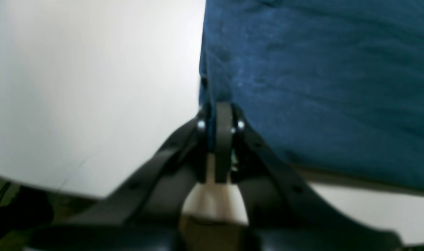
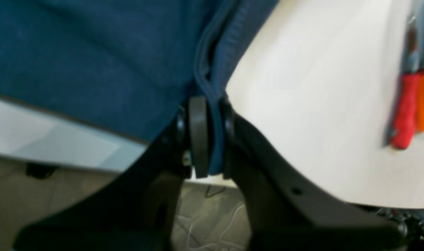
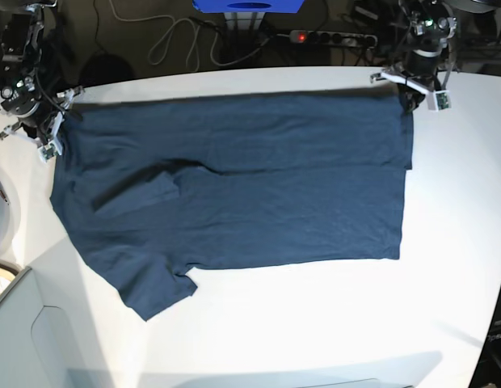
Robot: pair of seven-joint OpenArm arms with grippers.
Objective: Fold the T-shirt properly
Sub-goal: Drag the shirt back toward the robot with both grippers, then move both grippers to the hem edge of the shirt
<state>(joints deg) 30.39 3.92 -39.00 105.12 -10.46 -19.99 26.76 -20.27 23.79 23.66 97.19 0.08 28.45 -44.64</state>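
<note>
The dark navy T-shirt (image 3: 234, 178) lies spread across the white table (image 3: 331, 323), folded lengthwise, with one sleeve sticking out at the front left. My left gripper (image 3: 410, 95) is shut on the shirt's far right corner; the left wrist view shows its fingers (image 1: 223, 132) pinching the cloth edge (image 1: 302, 87). My right gripper (image 3: 55, 129) is shut on the shirt's far left corner; the right wrist view shows the hemmed edge (image 2: 212, 80) clamped between its fingers (image 2: 198, 136).
The table's far edge runs just behind both grippers. Cables and a power strip (image 3: 323, 37) lie on the floor beyond. A red and orange tool (image 2: 407, 111) lies on the table near the right gripper. A grey bin (image 3: 24, 339) stands at the front left.
</note>
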